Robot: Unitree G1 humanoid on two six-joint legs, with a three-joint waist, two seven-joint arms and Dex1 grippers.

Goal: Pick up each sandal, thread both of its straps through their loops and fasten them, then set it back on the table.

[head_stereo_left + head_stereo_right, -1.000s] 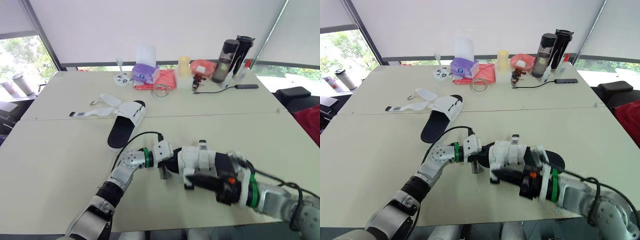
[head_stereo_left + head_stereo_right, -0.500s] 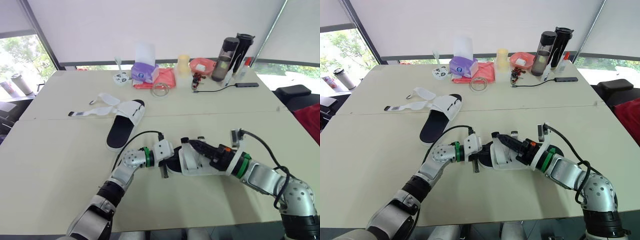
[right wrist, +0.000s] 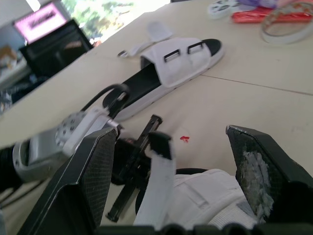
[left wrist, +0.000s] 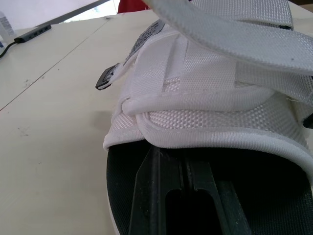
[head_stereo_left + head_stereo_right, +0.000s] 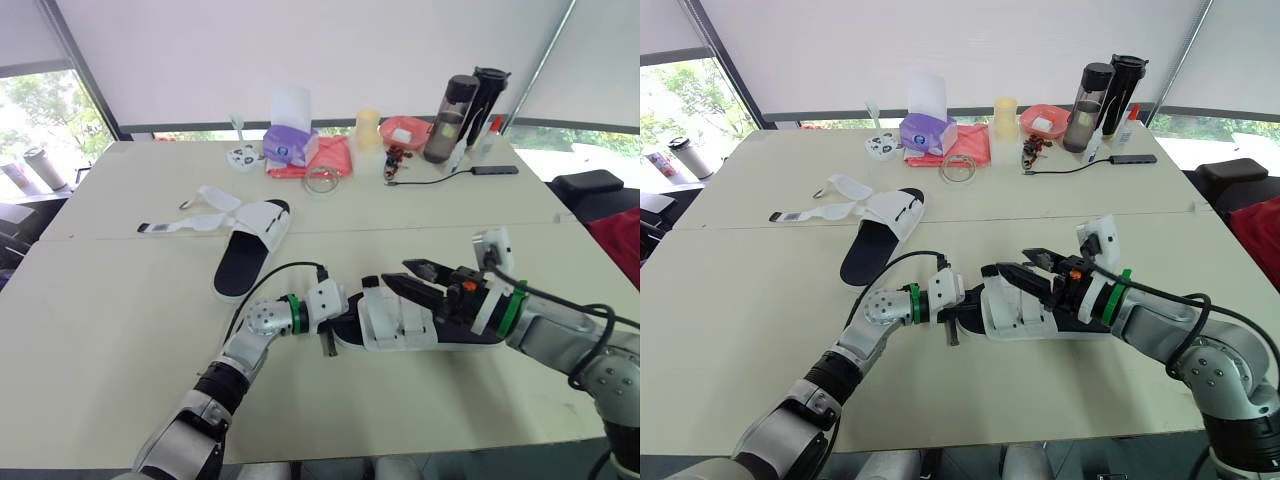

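The near sandal (image 5: 400, 325), white straps over a black sole, lies on the table's front centre. My left gripper (image 5: 327, 338) is shut on its left end, with fingers (image 4: 151, 196) resting on the black footbed under the strap. Just above the straps, my right gripper (image 5: 405, 277) hangs open and holds nothing. A loose strap end (image 3: 159, 147) stands up between its fingers (image 3: 93, 171). The second sandal (image 5: 250, 245) lies farther back on the left, its two straps (image 5: 190, 222) unfastened and spread out to the left.
Along the far edge stand a purple tissue box (image 5: 290, 148), a red pouch (image 5: 328, 160), a clear ring (image 5: 322, 180), a yellow cup (image 5: 368, 130), a red bowl (image 5: 405, 132) and two dark bottles (image 5: 450, 108). A black cable with a hub (image 5: 495, 172) lies at the back right.
My right gripper has opened, let go of the near sandal's strap and drawn back to the right. The left gripper has kept its hold at the sandal's end.
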